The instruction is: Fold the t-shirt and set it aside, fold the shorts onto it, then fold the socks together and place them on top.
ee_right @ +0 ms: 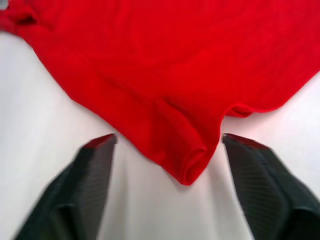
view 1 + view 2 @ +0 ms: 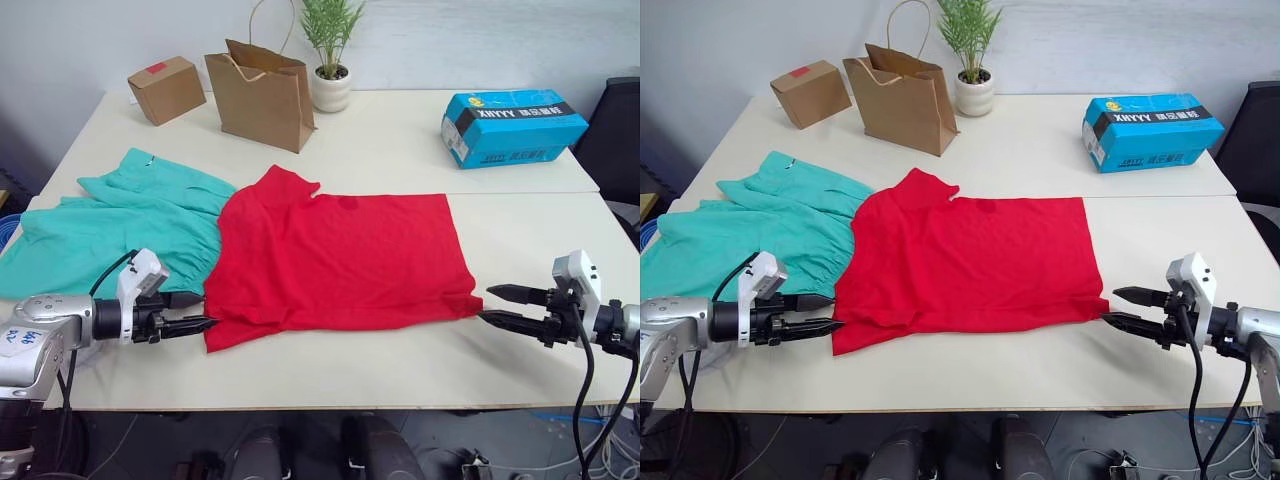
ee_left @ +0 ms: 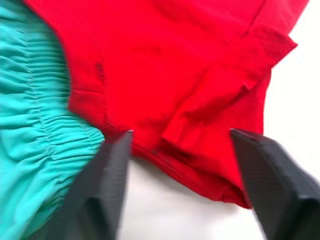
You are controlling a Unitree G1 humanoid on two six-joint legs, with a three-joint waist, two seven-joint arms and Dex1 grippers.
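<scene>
Desk (image 2: 400, 150) is carrying everything, two white tops butted together. T-shirt (image 2: 340, 260) is lying spread across the middle, reaching toward the front edge, already folded once by the look of it: near-rectangular, collar end toward the left, one sleeve sticking up toward the back. Shorts (image 2: 120, 230) are lying flat at the left edge, just beside the t-shirt, with the t-shirt's left edge overlapping the gathered waistband. Can't spot the socks.

Along the back edge: paper bag (image 2: 262, 95) standing upright, plant pot (image 2: 331, 88) just right of it, cardboard box (image 2: 166, 89) at the back left corner. Blue carton (image 2: 512, 126) is sitting toward the back right.

Left gripper (image 2: 192, 312) is hovering low at the front edge, fingers spread apart, tips pointing at the t-shirt's front left corner, holding nothing. In the left wrist view the shirt hem is sitting between the two fingers (image 3: 100, 190).

Right gripper (image 2: 505, 306) is hovering at the front right, fingers parted, empty, aimed at the t-shirt's front right corner, tips just short of the cloth.
</scene>
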